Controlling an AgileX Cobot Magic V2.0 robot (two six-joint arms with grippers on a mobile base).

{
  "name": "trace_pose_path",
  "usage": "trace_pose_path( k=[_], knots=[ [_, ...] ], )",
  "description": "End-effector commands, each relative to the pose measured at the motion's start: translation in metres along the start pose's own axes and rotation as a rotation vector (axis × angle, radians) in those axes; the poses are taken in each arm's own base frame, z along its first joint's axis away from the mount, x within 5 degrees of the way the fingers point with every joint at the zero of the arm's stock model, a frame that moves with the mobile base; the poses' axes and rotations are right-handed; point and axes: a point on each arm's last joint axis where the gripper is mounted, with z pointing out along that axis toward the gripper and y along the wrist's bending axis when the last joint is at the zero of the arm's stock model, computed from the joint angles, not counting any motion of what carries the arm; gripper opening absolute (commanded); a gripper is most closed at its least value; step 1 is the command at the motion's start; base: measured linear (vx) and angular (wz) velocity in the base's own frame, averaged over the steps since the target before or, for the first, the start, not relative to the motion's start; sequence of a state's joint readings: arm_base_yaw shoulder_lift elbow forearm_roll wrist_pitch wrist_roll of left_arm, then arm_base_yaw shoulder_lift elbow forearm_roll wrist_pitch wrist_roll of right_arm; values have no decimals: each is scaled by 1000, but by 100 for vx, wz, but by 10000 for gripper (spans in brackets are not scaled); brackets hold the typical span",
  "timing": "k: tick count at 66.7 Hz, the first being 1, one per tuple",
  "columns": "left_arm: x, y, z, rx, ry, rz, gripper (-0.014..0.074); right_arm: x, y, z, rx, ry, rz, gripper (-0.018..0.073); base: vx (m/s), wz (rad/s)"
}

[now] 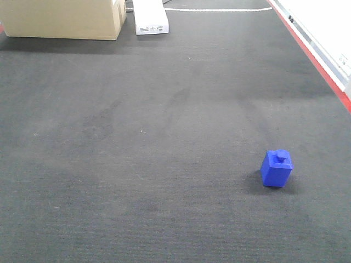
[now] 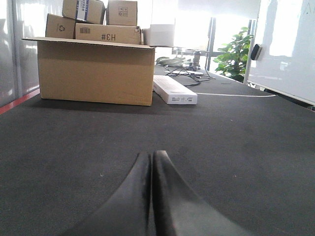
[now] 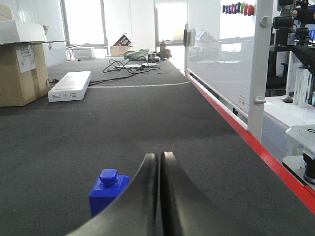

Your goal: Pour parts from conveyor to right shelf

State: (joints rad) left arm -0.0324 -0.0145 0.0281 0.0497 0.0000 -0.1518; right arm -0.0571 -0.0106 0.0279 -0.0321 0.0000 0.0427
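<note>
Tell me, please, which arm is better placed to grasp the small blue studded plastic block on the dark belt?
Likely right: the small blue plastic block sits beside the shut right gripper; the view from the shut left gripper shows none.

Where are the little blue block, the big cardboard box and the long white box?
blue block (image 1: 276, 171): front view, its side below the stud.
cardboard box (image 2: 96, 73): left wrist view, its front wall.
white box (image 2: 173, 90): left wrist view, its top face.
</note>
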Motion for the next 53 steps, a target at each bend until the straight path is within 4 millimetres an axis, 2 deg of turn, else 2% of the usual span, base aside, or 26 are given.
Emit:
trace_pose_path(
  k=[1, 53],
  knots=[
    [1, 0, 0, 14, -61, -17, -6, -1, 0, 0, -1, -64, -12, -8, 0, 0],
    [1, 0, 0, 14, -61, -17, -6, -1, 0, 0, -1, -64, -12, -8, 0, 0]
  ],
)
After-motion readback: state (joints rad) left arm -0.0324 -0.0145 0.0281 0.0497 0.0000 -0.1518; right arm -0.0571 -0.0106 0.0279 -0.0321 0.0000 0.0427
